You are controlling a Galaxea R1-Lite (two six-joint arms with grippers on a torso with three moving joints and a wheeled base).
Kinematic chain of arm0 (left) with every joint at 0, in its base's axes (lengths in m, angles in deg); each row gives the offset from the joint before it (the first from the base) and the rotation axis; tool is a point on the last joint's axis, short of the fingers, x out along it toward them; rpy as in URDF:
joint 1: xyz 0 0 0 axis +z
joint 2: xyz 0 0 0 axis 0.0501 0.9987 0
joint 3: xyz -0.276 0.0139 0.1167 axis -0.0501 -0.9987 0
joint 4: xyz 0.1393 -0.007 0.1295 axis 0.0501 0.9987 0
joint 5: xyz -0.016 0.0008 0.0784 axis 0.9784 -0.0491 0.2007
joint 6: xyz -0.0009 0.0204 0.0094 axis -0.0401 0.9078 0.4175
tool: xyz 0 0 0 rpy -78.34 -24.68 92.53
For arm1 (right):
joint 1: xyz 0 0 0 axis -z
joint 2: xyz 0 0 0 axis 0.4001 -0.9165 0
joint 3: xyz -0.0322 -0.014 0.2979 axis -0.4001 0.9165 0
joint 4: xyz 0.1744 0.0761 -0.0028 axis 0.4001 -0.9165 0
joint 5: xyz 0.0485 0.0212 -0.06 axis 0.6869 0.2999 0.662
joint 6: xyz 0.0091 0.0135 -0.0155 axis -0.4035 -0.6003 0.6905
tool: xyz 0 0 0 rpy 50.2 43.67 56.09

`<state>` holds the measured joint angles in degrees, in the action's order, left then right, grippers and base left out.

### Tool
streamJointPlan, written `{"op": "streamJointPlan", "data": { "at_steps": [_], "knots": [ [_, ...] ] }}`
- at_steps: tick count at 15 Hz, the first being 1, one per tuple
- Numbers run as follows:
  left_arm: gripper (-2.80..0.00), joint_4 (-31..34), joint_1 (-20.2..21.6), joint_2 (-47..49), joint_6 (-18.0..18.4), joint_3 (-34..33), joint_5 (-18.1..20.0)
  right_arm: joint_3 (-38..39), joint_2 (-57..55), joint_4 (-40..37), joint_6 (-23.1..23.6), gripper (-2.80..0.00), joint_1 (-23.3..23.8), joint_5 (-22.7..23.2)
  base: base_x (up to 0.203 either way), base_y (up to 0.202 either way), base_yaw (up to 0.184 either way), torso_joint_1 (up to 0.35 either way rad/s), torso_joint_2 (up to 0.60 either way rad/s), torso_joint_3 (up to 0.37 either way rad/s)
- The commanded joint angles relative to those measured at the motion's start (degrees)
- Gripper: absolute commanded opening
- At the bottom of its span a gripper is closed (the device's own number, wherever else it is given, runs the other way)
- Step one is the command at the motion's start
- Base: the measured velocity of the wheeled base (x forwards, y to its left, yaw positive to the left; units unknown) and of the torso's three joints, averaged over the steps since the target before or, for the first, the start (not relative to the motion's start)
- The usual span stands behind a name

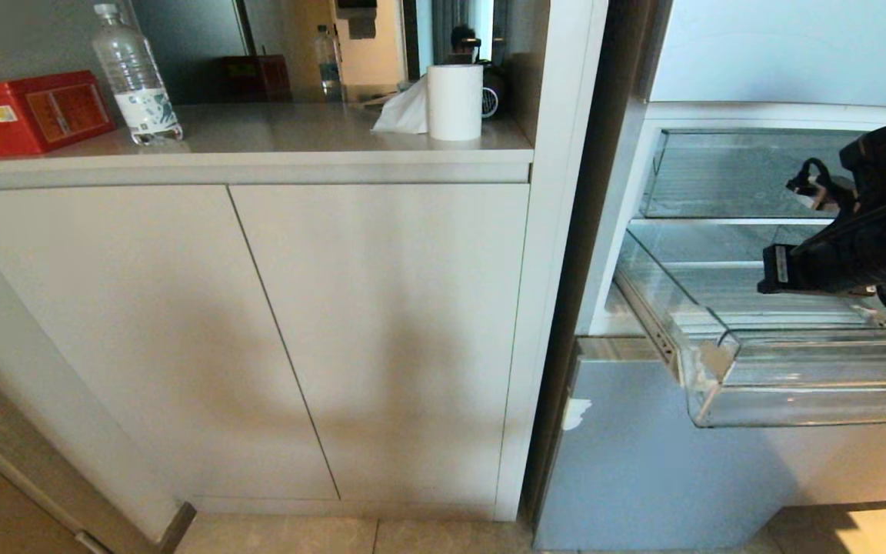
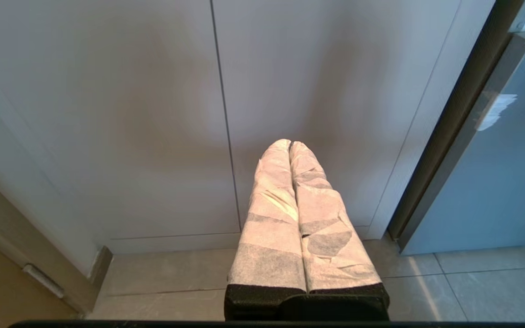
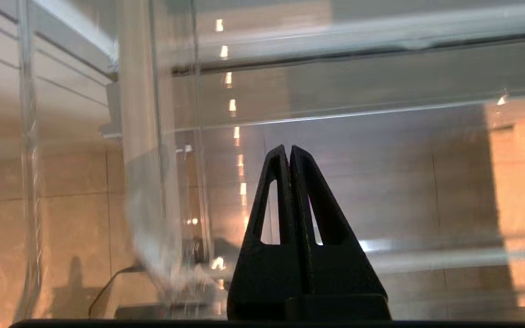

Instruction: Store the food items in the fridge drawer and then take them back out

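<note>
Fridge drawer (image 1: 812, 377), the clear ribbed bin, stands pulled out of the open fridge (image 1: 643, 462) at the head view's right, its long axis running across the opening; no food shows in it, and no apple is in sight. The right arm reaches in above the drawer's floor, so that arm is far nearer. On the counter (image 1: 297, 131) to the left sit a water bottle (image 1: 135, 77), a red box (image 1: 28, 111) and a paper roll (image 1: 454, 100). Left wrist view: the left gripper (image 2: 290, 145), its fingers wrapped in white tape, is pressed closed and empty before the cabinet doors (image 2: 153, 114). Right wrist view: the right gripper (image 3: 287, 148) is closed on nothing, pointing through clear plastic.
</note>
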<state>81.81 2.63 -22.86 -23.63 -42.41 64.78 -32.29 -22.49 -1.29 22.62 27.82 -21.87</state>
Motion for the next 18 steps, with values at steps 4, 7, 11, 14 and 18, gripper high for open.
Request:
{"op": "streamJointPlan", "data": {
  "at_steps": [4,7,11,14,18],
  "knots": [
    [-2.80,-0.02,-0.02,-0.11,0.00,-0.09,0.00,3.99,3.58,-0.22,0.41,-2.80,1.73,0.12,0.000,0.000,0.000,0.000,0.00,0.000],
    [-2.80,-0.02,-0.02,-0.11,0.00,-0.09,0.00,9.45,8.42,-0.13,1.26,-2.80,2.15,0.89,0.000,0.000,0.000,0.000,0.00,0.000],
    [-2.80,-0.02,-0.02,-0.11,0.00,-0.09,0.00,11.30,9.97,-0.04,1.10,-2.80,2.19,1.27,0.000,0.000,0.000,0.000,0.00,0.000],
    [-2.80,-0.02,-0.02,-0.11,0.00,-0.09,0.00,11.03,10.66,1.79,0.71,-2.80,2.44,1.31,0.000,0.000,0.000,0.000,0.00,0.000],
    [-2.80,-0.02,-0.02,-0.11,0.00,-0.09,0.00,21.56,18.85,16.66,0.78,-2.80,2.08,1.77,0.000,0.000,0.000,0.000,0.00,0.000]
  ]
}}
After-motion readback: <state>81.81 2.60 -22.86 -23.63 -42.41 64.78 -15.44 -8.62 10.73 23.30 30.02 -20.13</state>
